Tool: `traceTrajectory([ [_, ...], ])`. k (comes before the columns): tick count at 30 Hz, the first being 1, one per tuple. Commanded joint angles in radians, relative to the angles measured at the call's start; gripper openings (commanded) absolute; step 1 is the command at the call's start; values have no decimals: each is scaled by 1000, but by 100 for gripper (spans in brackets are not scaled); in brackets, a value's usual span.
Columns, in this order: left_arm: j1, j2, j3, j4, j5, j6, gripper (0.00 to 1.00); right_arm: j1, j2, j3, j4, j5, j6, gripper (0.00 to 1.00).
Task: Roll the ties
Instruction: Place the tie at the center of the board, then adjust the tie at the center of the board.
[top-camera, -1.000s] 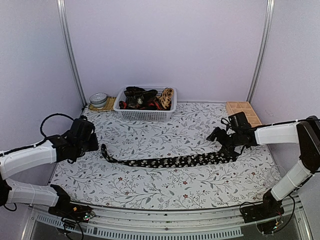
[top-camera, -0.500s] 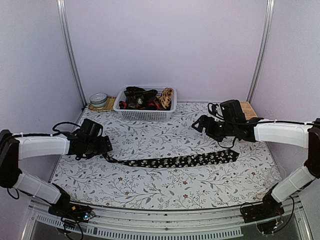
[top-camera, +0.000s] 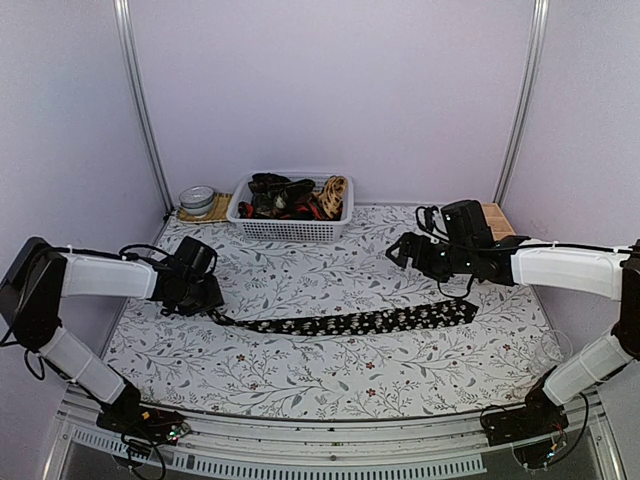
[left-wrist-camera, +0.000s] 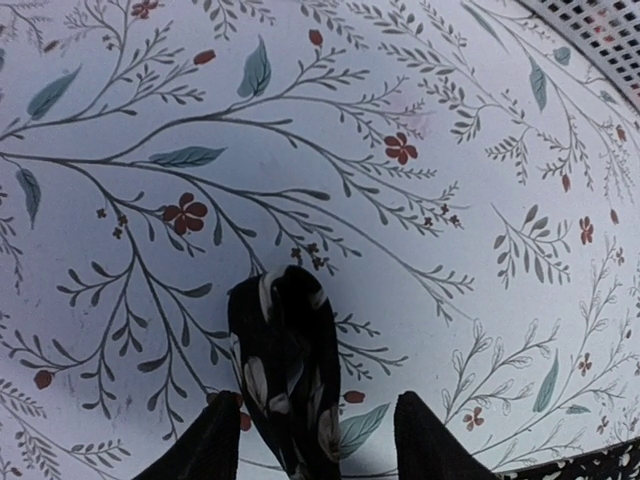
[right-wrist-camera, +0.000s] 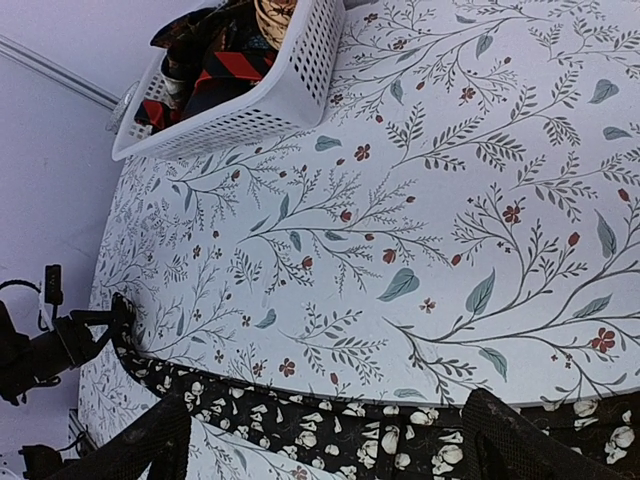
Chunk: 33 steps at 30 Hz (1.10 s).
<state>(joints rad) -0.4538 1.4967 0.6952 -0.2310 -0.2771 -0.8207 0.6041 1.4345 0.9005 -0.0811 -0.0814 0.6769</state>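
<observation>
Since nothing on the flowered tablecloth is rolled yet, I count the job as barely begun. The white basket at the back holds a heap of other ties, and the black flower-specked tie lies flat and full length across the middle. My right claw is spread wide, holding nothing, near the tie's broad end but off it. My left claw is down at the narrow tip, fingers parted either side of it, not pinching.
</observation>
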Motion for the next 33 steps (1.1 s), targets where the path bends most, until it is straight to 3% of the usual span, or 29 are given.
traceTrajectory([
  [1,16,16,32,-5,-24,-9,43,8,-90,-11,3,17,-17,94],
  [5,20,27,50,13,-21,1,16,9,-96,-15,11,23,-15,94],
  [8,20,34,67,37,-20,20,5,8,-97,-13,11,23,-12,94],
  [11,18,30,80,75,-19,46,0,8,-100,-11,5,24,-11,94],
  [15,15,6,98,144,-27,104,0,8,-106,-3,-1,32,-12,94],
  [24,22,-85,-47,782,57,347,0,8,-93,6,38,15,8,95],
  [27,29,-115,-125,790,-31,260,0,8,-68,22,34,-10,15,95],
  [29,29,-144,-175,734,-129,154,11,8,-61,21,40,-18,22,95],
  [31,25,-187,-238,690,-202,30,12,8,-58,17,44,-22,28,95],
  [33,14,-234,-297,624,-264,-112,29,8,-56,17,44,-25,32,95],
])
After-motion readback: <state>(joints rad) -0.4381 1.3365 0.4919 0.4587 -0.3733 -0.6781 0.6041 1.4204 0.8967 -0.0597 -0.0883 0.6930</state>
